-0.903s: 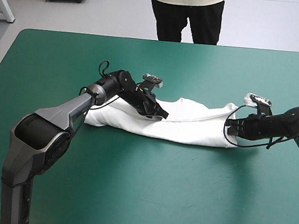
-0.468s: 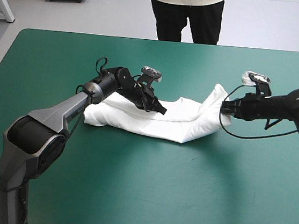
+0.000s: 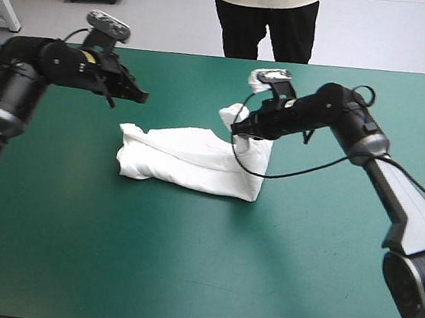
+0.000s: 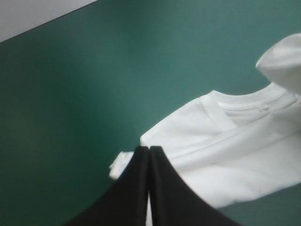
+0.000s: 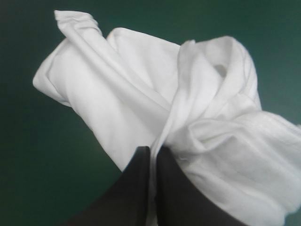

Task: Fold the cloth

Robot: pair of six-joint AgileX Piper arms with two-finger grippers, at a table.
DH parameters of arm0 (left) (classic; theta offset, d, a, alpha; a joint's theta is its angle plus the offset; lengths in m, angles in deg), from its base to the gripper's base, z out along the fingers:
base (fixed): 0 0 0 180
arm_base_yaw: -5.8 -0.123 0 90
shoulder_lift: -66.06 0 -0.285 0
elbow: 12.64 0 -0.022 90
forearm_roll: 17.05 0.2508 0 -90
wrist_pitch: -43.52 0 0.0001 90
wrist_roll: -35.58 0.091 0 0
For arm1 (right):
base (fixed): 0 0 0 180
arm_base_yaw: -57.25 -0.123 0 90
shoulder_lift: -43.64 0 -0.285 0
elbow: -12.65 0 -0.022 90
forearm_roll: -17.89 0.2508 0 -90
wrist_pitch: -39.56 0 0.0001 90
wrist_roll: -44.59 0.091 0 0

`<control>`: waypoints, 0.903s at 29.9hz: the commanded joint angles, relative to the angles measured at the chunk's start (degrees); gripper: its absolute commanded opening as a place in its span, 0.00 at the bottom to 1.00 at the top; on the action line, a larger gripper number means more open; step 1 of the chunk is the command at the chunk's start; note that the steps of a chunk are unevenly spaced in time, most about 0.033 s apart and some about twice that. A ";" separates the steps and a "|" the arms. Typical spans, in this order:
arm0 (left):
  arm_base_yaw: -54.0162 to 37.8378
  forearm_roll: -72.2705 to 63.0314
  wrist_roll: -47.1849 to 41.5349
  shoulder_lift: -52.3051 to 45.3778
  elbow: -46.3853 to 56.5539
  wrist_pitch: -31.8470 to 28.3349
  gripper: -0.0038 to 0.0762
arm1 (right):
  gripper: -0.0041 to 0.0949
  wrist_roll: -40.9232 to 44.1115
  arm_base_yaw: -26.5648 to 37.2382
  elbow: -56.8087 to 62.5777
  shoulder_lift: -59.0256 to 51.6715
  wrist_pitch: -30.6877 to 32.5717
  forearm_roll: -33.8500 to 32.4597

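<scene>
- shirt (image 3: 181, 163): white, a long folded bundle about the middle of the teal-green desk (image 3: 183, 278); its right end is held up off the cover;
- right hand (image 3: 239, 127): fingers pinched on that raised end, cloth between them;
- left hand (image 3: 139, 95): fingers pressed together, empty; above the far-left desk, apart from the shirt

Centre frame, the white T-shirt (image 3: 185, 160) lies as a long folded bundle on the teal-green table (image 3: 183, 278), its right end lifted clear of the surface. My right gripper (image 3: 237, 129), reaching in from the right of the frame, pinches that raised end just above the bundle. At upper left, my left gripper (image 3: 139, 95) hangs over bare table, closed to a single black point, well apart from the T-shirt.
</scene>
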 commanded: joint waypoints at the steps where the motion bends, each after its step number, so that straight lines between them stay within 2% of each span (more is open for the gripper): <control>1: -2.03 1.42 -1.33 -7.13 -1.67 1.52 0.04 | 0.03 3.17 -5.86 -11.60 3.36 -0.01 -0.86; 9: -2.29 7.99 -3.78 -11.94 -1.67 4.23 0.04 | 0.03 8.72 -15.05 -37.94 21.11 5.42 -5.43; 14: -2.29 7.99 -3.78 -11.94 -1.67 5.52 0.04 | 0.03 10.56 -17.86 -51.02 30.69 8.92 -4.51; 22: -2.29 7.99 -4.17 -11.22 -1.67 5.41 0.04 | 0.03 9.78 -19.59 -55.16 37.26 9.25 1.65; 27: -2.29 7.76 -4.77 -10.75 -1.67 5.41 0.04 | 0.08 4.32 -19.70 -55.16 38.91 9.83 8.91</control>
